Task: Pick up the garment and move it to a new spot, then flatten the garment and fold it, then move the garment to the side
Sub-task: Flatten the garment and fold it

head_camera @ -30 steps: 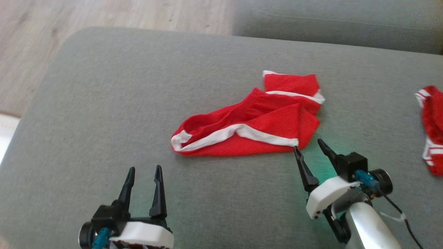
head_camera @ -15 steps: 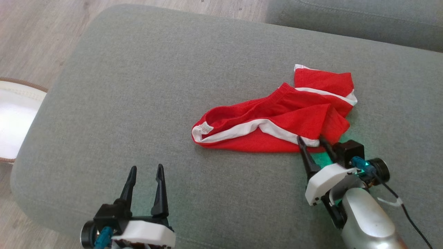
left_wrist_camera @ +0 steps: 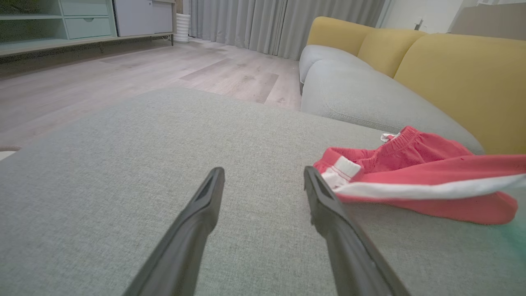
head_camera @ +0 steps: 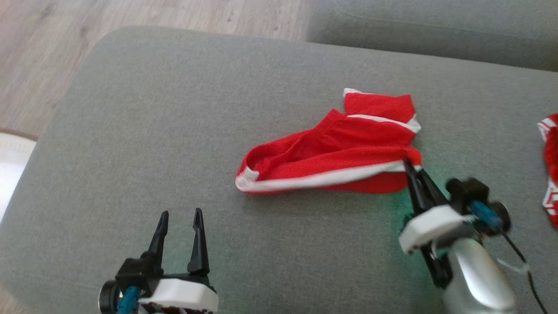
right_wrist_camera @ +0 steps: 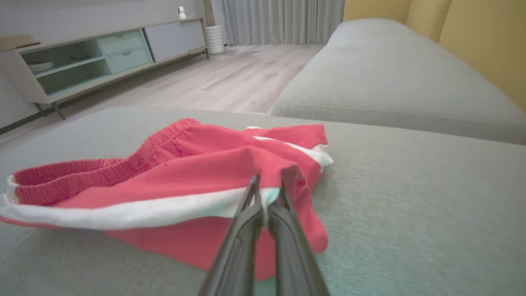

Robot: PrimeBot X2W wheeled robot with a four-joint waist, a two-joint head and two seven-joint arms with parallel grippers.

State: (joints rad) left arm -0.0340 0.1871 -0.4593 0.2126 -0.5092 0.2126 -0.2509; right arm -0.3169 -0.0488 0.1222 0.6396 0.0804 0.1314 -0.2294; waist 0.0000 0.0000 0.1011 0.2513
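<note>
The left gripper [head_camera: 180, 214], lower left, has its fingers spread and holding nothing, poised above the grey cushion [head_camera: 152, 109]. Centre: the garment [head_camera: 331, 146], red shorts with white edging and a ribbed waistband, lies crumpled on the cushion, its right corner raised off the surface. The right gripper [head_camera: 409, 165] is pinched tight on that white-edged corner; fabric drapes over its fingertips in the right wrist view. Far right: a second red-and-white cloth [head_camera: 550, 165], cut off by the frame edge; the right arm appears blurred
</note>
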